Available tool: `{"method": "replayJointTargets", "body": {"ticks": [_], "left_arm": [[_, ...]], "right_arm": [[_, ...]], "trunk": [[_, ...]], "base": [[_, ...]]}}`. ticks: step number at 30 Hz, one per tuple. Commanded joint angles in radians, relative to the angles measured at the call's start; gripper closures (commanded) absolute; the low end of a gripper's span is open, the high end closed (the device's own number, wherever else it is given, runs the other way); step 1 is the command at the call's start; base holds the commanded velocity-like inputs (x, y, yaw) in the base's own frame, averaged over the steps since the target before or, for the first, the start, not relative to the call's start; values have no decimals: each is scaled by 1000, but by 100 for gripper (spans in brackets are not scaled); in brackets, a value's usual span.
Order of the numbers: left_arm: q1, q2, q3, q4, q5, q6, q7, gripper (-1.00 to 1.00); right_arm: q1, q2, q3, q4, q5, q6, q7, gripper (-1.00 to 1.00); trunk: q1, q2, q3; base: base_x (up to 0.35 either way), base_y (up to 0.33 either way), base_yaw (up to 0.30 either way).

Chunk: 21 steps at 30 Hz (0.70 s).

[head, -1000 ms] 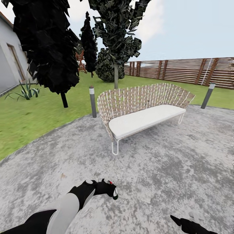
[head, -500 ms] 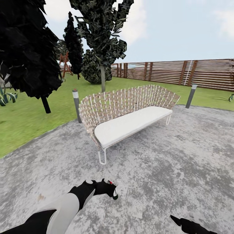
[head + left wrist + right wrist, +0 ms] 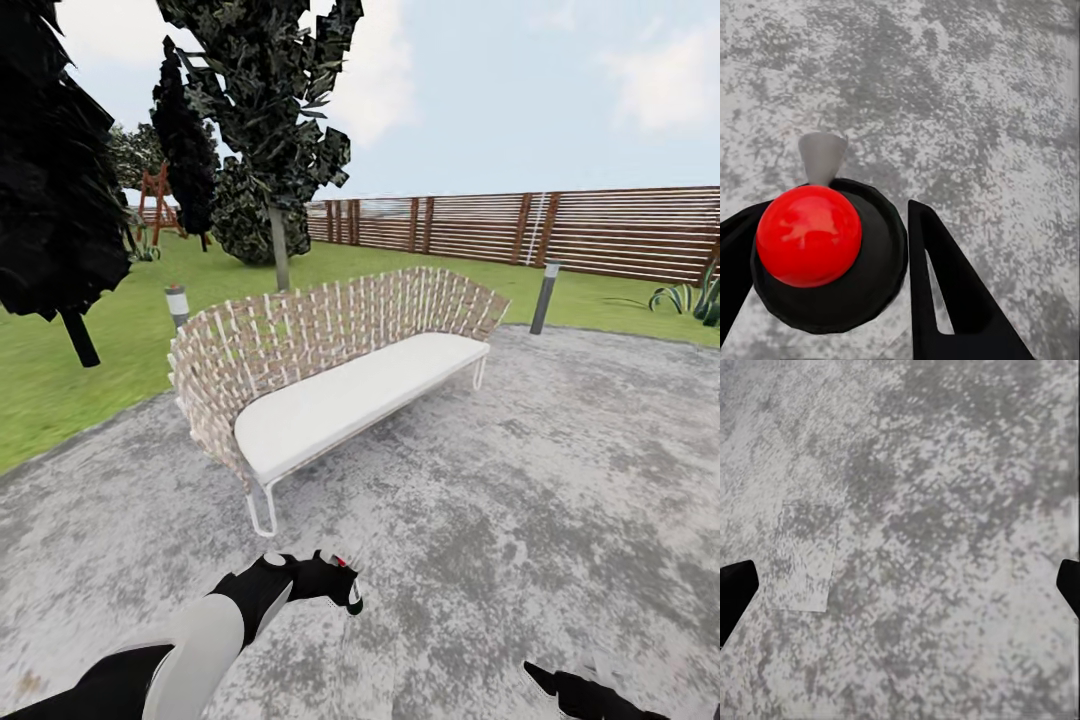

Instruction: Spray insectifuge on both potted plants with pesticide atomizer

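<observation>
The pesticide atomizer [image 3: 810, 236] has a red round knob on a black cap and a grey nozzle. My left gripper [image 3: 832, 289] is shut on it, its black fingers [image 3: 945, 285] at either side of the cap. In the head view the left gripper [image 3: 335, 585] holds the atomizer [image 3: 348, 580] low over the grey paving [image 3: 560, 480] of the garden. My right gripper [image 3: 560, 690] hangs at the lower right, open, with only paving between its fingertips [image 3: 735, 585]. The potted plants are out of view.
A wicker bench [image 3: 340, 390] with a white cushion stands on the paving ahead. Two short bollard lights [image 3: 177, 305] [image 3: 545, 295] mark the paving's edge. Beyond lie the lawn [image 3: 60, 380], dark trees [image 3: 275, 150], a slatted wooden fence [image 3: 560, 230] and a spiky potless plant [image 3: 690, 297].
The whole picture has slid left, so the camera has turned right; the spiky plant by the fence has come into view. Both arms keep their pose.
</observation>
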State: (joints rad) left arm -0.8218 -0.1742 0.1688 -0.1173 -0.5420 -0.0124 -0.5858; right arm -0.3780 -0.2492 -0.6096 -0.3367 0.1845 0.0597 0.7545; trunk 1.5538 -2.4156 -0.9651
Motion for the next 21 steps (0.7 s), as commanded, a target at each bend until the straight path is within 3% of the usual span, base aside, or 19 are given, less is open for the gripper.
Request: {"method": "replayJointTargets", "body": {"ticks": [1,12,21], "left_arm": [[0,0,9,-1,-10,-1,-3,100],[0,0,39,-1,-10,-2,-3,100],[0,0,39,-1,-10,-3,-3,100]], "right_arm": [[-1,1,-9,-1,7,6,6,-100],[-1,1,-9,-1,7,6,8,-100],[-1,1,-9,-1,7,6,6,-100]], "trunk": [[0,0,-1],[0,0,10],[0,0,20]], "base": [[230,-211,-11],[244,-21,-151],[276,141,-185]]}}
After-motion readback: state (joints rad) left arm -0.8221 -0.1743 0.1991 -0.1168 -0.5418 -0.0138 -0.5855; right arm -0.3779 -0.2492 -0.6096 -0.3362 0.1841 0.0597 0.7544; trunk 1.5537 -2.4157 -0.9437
